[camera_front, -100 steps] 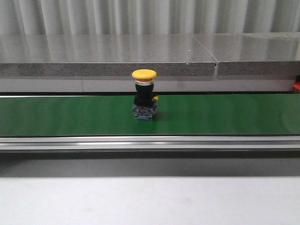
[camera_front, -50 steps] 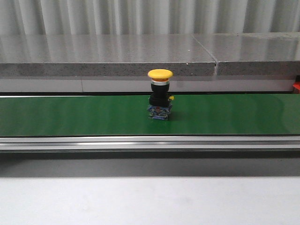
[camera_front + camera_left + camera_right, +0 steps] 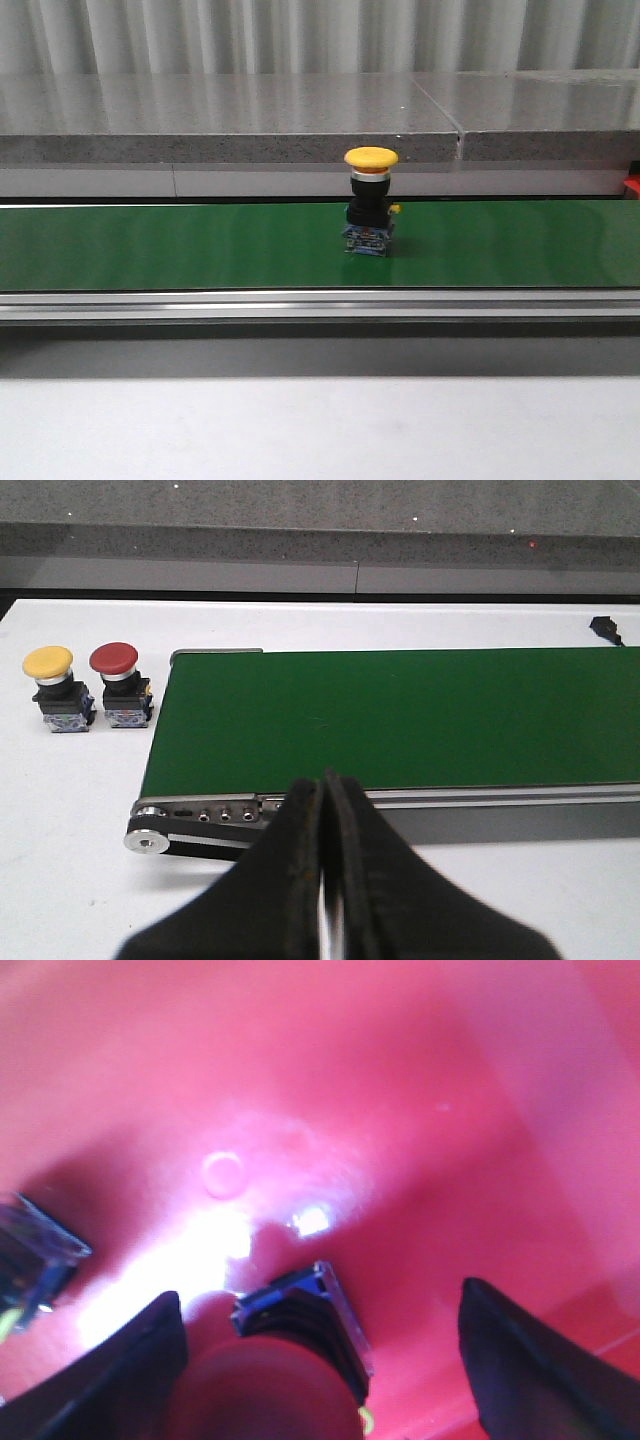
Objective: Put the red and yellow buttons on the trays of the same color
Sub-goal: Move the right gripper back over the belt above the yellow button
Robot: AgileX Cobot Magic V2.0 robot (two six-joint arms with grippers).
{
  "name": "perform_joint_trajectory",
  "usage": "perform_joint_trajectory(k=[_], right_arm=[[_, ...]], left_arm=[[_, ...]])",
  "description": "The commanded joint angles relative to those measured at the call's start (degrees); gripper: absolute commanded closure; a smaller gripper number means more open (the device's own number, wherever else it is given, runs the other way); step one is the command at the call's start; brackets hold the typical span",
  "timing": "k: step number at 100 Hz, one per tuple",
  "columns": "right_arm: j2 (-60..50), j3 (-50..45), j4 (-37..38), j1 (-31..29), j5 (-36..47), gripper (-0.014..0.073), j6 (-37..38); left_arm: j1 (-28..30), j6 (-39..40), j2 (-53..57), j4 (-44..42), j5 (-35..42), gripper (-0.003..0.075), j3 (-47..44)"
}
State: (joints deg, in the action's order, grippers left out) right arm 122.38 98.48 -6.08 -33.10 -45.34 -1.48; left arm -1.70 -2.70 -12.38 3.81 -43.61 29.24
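Two spare buttons, a yellow button point(image 3: 50, 686) and a red button point(image 3: 117, 682), stand side by side on the white table point(image 3: 70, 800) just off the conveyor belt's point(image 3: 400, 720) end; the left gripper point(image 3: 325, 865) hangs above the belt's edge, jaws pressed together. Mid-belt stands a yellow pushbutton point(image 3: 370, 200). The right gripper point(image 3: 320, 1360) is spread wide over the red tray point(image 3: 400, 1080), a red-capped button point(image 3: 300, 1345) between its fingers.

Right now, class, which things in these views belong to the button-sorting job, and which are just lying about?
Job:
yellow button on the belt
yellow button beside the belt
red button beside the belt
red tray
button in the tray

Lying about:
small black object
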Motion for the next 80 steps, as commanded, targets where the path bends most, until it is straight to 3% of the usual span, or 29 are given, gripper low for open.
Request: perform_joint_trajectory(k=[1,22,46,80], right_arm=[[-5.4,3.6,-0.8,-0.3,0.4,0.0015,-0.4],[-10.0,8.2,-4.2,-0.2,-3.0,0.0015,-0.6],[-18.1,8.2,-12.6,1.8,-8.3,0.0015,-10.1],[-26.5,4.3,-14.8,11.9,-19.6,0.0015,-16.1]], left_arm=[[-0.5,0.2,-0.8,0.8,3.8,0.0741,1.5],[-0.5,0.2,-0.8,0.8,3.8,0.0741,1.5],[-0.5,0.2,-0.8,0.8,3.8,0.0741,1.5],[-0.5,0.2,-0.8,0.8,3.8,0.0741,1.5]])
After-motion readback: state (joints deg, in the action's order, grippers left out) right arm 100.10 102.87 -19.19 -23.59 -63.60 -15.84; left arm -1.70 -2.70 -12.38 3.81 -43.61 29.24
